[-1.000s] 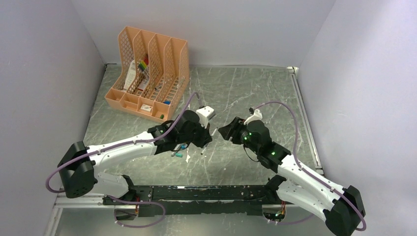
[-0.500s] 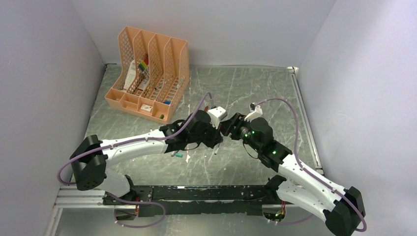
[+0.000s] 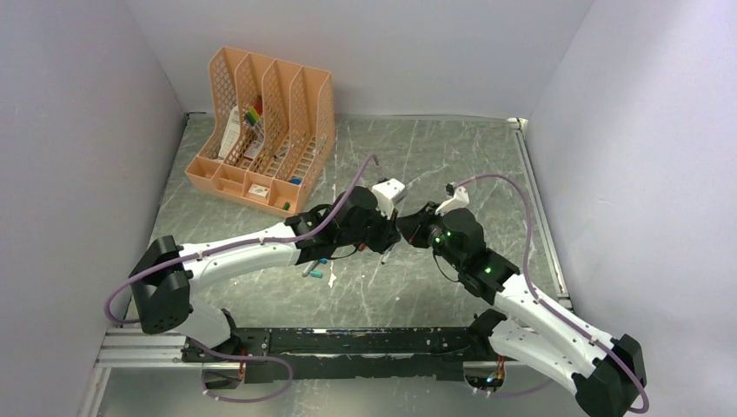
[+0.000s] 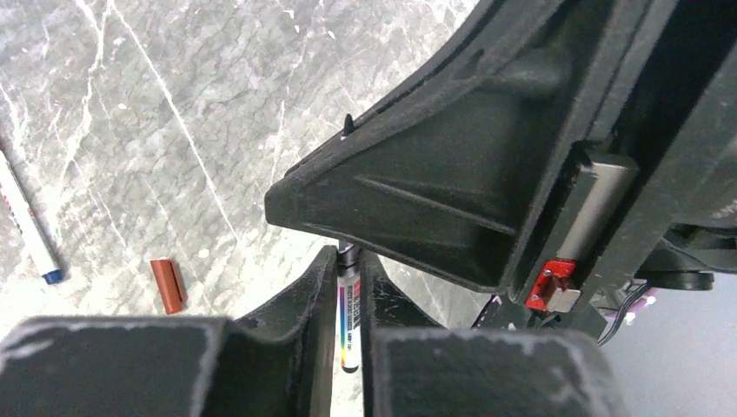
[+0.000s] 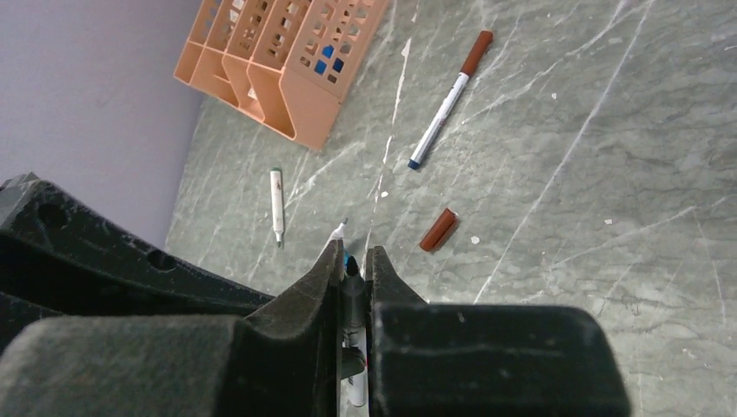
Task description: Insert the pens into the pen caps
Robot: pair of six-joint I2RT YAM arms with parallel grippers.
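Both arms have closed in: left gripper (image 3: 393,233) and right gripper (image 3: 407,228) now meet at mid table (image 3: 452,156), well clear of its edges and the orange file rack (image 3: 261,130).

Left wrist: jaws pinch a pen (image 4: 347,317); a red-brown cap (image 4: 167,285) lies apart on bare marble.

Right wrist: jaws, newly closed, clamp that pen's far end; a capped pen (image 5: 448,95) lies loose ahead.

No text can be read anywhere. The slim white pen barrel (image 4: 348,321) at the bottom centre of the left wrist view carries a few lines of tiny black print beside a narrow rainbow-coloured strip, with a small red mark above them. The letters are too small to make out. A white card (image 3: 230,130) standing in the peach plastic lattice file organiser (image 3: 318,130) shows faint printing, also illegible.
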